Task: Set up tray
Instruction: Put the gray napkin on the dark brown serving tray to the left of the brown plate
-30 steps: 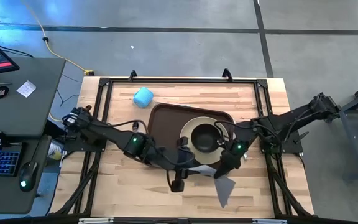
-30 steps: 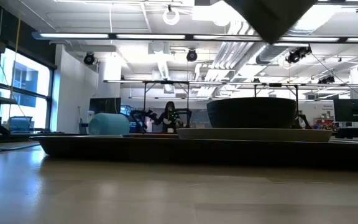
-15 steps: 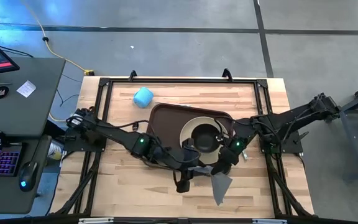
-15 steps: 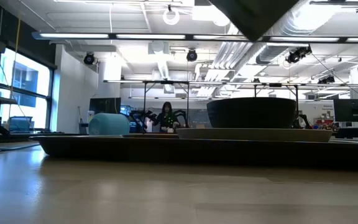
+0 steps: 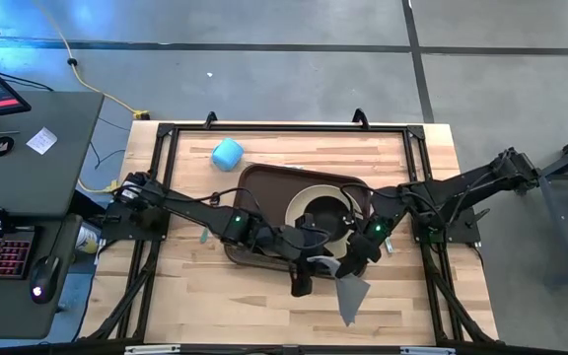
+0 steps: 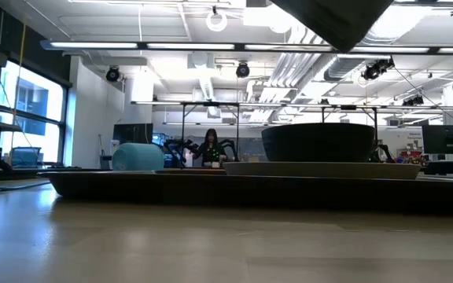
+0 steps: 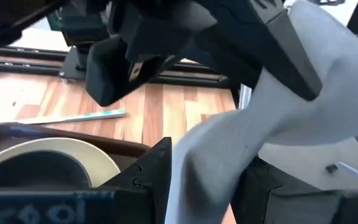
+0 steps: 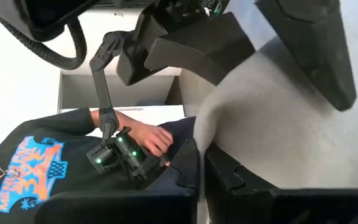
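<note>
The dark brown tray [image 5: 259,192] lies mid-table, carrying a beige plate [image 5: 299,202] with a dark bowl [image 5: 325,219] on it. A grey napkin [image 5: 351,294] hangs in the air over the table's near side, beside the tray's near right corner. My right gripper [image 5: 348,266] is shut on its upper part. My left gripper [image 5: 309,268] has come in from the left. Its open fingers [image 7: 157,177] stand on either side of the napkin [image 7: 213,162], just below the right gripper. The low view shows the napkin [image 6: 333,20] only at the top, clear of the table. My right gripper pinches the napkin's upper part [image 8: 229,134] between its two fingers [image 8: 182,168], which point down and toward the near edge. The cloth is bunched there, lifted clear of the table and hanging slack below. My left gripper has bunched cloth filling its gap; I cannot tell whether it touches.
A light blue cup [image 5: 228,154] stands on the table past the tray's far left corner. A thin stick-like item [image 7: 73,117] lies on the wood beside the tray. Bare wood stretches along the near edge. A person in a dark printed shirt [image 8: 36,168] sits beyond the table.
My left gripper has moved toward the table's right, along the tray's near edge, until its fingers stand around the hanging napkin. My right gripper has kept the napkin lifted, shifting only slightly.
</note>
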Robot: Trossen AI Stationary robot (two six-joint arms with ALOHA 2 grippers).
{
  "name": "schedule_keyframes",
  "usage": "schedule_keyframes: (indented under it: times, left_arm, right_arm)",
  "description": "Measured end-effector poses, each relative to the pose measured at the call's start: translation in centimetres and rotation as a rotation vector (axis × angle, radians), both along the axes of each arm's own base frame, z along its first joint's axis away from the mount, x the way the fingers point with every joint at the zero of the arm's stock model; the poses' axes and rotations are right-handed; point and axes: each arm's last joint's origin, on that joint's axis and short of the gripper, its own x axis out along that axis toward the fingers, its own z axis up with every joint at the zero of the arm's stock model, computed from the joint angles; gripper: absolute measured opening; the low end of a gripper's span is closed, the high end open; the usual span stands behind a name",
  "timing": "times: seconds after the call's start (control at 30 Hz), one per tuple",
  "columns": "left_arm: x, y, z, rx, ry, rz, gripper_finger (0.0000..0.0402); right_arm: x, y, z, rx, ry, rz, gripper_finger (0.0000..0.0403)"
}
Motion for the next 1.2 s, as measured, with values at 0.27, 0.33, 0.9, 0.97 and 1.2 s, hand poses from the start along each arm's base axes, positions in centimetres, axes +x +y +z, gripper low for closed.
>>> schedule_keyframes:
  times: [0.27, 0.33, 0.9, 0.97, 1.2]
  left_arm:
    - [-0.4, -0.1, -0.6, 0.013, 0.07, -0.046, 0.0125]
    - [-0.5, -0.2, -0.8, 0.002, 0.1, -0.08, 0.0094]
    - [-3.6, 1.3, -2.5, -0.115, 0.535, -0.186, 0.0029]
    - [-4.5, 2.1, -2.9, -0.117, 0.655, -0.173, 0.0029]
    - [-7.2, 5.7, -2.9, -0.118, 0.934, -0.118, 0.0031]
  right_arm:
    - [-0.1, 0.1, 0.0, -0.002, -0.008, 0.034, 0.0]
    - [-0.1, 0.1, 0.0, -0.007, -0.016, 0.042, 0.0]
    - [-0.3, -0.7, -1.6, -0.17, 0.033, 0.036, 0.0074]
    - [-0.3, -0.8, -1.7, -0.183, 0.029, 0.037, 0.0087]
    - [-0.1, -1.5, -1.7, -0.19, 0.029, 0.015, 0.012]
